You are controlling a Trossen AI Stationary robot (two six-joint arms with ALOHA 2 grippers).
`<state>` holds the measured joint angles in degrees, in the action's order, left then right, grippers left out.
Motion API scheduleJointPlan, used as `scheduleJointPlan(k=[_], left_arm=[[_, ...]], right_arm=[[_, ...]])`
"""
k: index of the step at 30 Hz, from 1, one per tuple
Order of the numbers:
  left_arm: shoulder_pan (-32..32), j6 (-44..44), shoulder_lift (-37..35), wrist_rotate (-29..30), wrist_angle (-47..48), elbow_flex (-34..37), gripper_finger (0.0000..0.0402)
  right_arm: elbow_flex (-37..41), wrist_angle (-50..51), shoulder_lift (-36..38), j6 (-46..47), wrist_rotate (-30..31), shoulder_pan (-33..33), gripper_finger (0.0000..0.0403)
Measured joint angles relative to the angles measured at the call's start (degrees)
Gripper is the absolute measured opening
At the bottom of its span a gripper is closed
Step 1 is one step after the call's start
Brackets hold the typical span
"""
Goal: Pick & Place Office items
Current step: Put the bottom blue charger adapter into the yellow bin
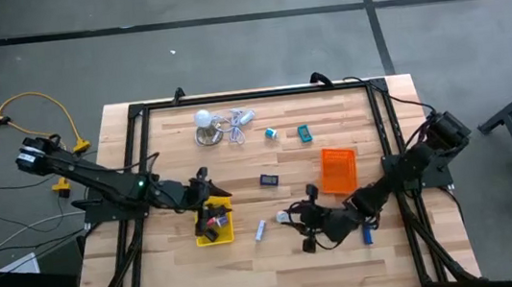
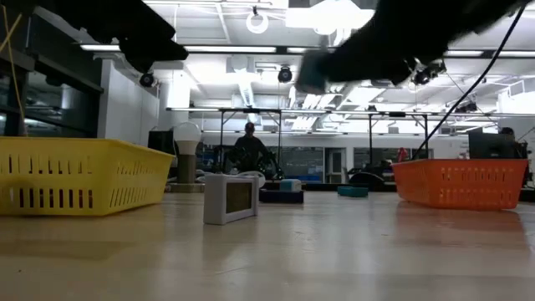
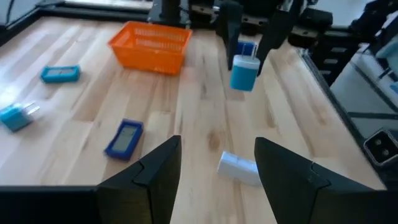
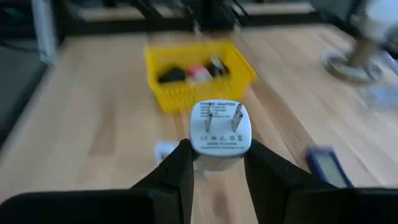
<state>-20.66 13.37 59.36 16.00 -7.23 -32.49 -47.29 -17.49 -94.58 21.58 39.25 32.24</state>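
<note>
The right arm holds a plug up off the table.

The right gripper (image 4: 216, 163) pinches a white plug block (image 4: 219, 127) between its two fingers, in the air between the yellow tray (image 1: 220, 234) and the orange tray (image 1: 338, 170). The left gripper (image 3: 217, 163) hangs over the yellow tray with its fingers spread and nothing in them. A small white block (image 3: 239, 168) lies on the wooden table (image 1: 239, 165) just ahead of it.
</note>
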Motion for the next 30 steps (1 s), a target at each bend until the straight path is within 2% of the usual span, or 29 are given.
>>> scheduleJointPlan(k=[5, 13, 19, 30], left_arm=[[-0.43, -1.55, 5.70, -1.21, -7.46, -0.02, 0.0198], [-0.49, -4.05, 12.42, -5.62, -19.82, -0.02, 0.0198], [0.54, -4.59, 16.50, -5.73, -27.36, -0.05, 0.0198], [3.16, -4.80, 19.55, -5.61, -32.47, 0.02, 0.0198]], right_arm=[[-0.15, -7.81, 0.08, -5.49, -6.26, -2.83, 0.0105], [-0.13, -14.04, 0.08, -9.64, -11.35, -5.30, 0.0105], [-0.13, -17.04, 0.08, -11.52, -12.68, -5.89, 0.0105], [-0.13, -17.97, 0.06, -13.09, -12.77, -8.39, 0.0105]])
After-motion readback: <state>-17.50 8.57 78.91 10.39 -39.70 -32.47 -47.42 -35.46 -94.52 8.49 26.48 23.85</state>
